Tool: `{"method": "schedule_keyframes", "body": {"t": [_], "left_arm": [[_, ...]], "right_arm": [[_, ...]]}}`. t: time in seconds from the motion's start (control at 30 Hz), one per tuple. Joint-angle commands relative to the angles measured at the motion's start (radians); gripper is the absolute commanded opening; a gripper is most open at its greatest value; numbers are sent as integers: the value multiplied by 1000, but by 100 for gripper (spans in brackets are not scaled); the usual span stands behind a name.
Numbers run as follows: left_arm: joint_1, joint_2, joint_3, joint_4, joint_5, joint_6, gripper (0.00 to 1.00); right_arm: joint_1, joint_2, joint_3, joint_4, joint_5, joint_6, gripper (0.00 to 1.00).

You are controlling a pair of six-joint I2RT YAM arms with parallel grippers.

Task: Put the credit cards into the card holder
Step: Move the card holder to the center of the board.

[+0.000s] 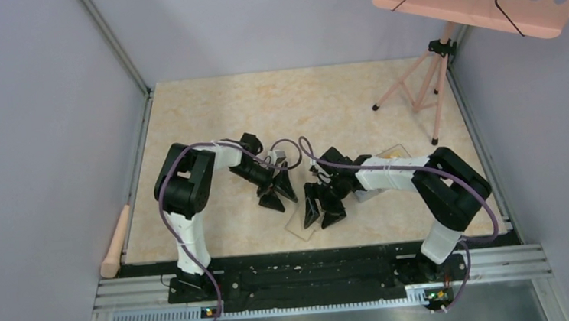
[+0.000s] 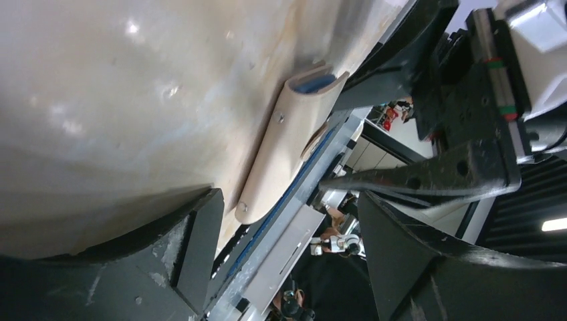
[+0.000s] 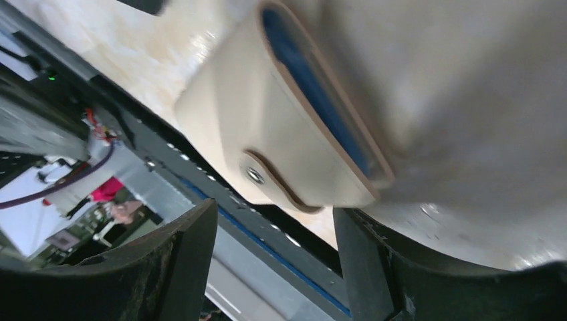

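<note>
Tan-marbled desk [image 1: 209, 113] shines glossy. The left end effector [image 1: 279, 194] stands wide, gripping nothing. Between both end effectors the card holder [image 2: 281, 147] lies on the desk: smooth beige, folded, round-edged, blue-lined, with small metal studs. The right end effector [image 1: 322, 210] also gapes, empty.

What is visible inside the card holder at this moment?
Only a blue lining shows along the open edge of the card holder. Its folded beige outside covers the pockets, so their contents cannot be seen.

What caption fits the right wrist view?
Beige card holder, blue lining showing, just ahead of the right gripper, its fingers apart.
</note>
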Motion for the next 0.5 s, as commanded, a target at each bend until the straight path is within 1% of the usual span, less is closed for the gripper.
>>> {"method": "schedule_keyframes", "body": {"t": [0.0,0.1,0.23,0.33,0.4,0.47], "left_arm": [[-23,77,21,7,-48,-32,78],[-21,69,36,16,-67,-47,76],[-14,54,89,31,-78,-83,70],[7,38,127,48,-120,-126,64],[30,27,148,61,-157,-151,60],[53,12,161,63,-201,-166,61]], "right_arm": [[-1,99,57,113,12,15,65],[-18,146,138,141,0,24,64],[-61,183,242,174,-8,45,64],[-102,200,283,217,-20,71,63],[-123,213,302,232,-24,75,61],[-132,230,333,206,1,54,60]]}}
